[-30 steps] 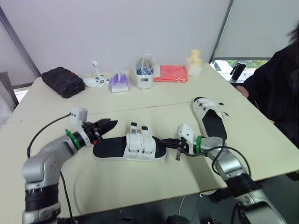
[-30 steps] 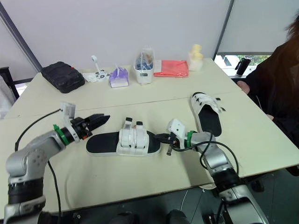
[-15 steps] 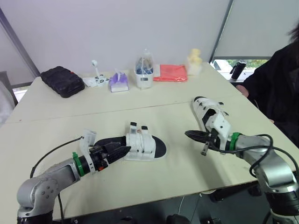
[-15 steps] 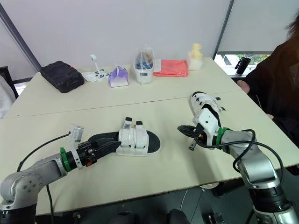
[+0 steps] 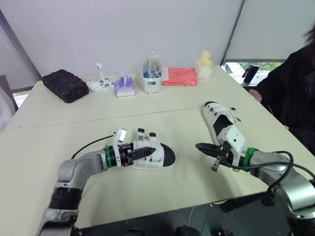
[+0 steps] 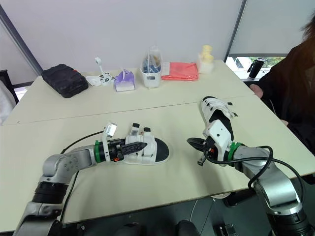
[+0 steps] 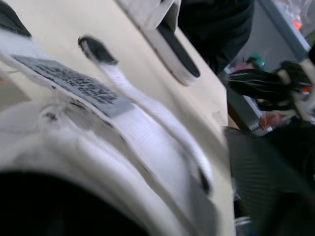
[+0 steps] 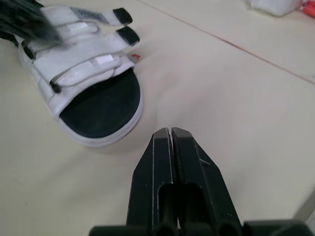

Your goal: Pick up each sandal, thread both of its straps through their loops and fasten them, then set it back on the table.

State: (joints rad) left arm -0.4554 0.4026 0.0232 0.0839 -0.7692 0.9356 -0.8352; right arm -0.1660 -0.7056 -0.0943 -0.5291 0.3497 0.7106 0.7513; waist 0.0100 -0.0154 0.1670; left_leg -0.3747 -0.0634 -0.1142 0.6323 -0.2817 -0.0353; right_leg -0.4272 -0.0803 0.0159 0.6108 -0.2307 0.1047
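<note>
Near sandal (image 5: pixel 166 156): lies flat on the desk (image 5: pixel 147 191), about mid-desk, front half. You see its long axis running side to side, with the open toe end toward the robot's right. Both white straps (image 8: pixel 81 46) cross the footbed; their black-tipped ends (image 8: pixel 122 16) stick out on the far side.

Left gripper (image 5: pixel 151 150): reaches in from the heel side and lies along the sandal's length, its tip over the straps. The heel half of the sandal is hidden beneath it. This gripper is partly open, but you cannot tell whether it has hold of a strap. The left wrist view is blurred, with a white strap (image 7: pixel 147 132) very close to the lens.

Right gripper (image 8: pixel 170 132): fingers pressed together, holding nothing. It hovers near the toe end, apart from the sandal and pointing toward it over bare desk.

Second sandal (image 5: pixel 220 118): farther back on the robot's right, well apart from the first. Its long axis runs away from the robot, angled a little. The near end is covered by the right wrist housing.

Far edge of the desk: a black case (image 5: pixel 66 86), a purple pack (image 5: pixel 125 87), a clear container (image 5: pixel 152 74) and a red bag (image 5: pixel 179 77). At the right side you see a person in dark clothing (image 5: pixel 290 93), cut off by the frame.
</note>
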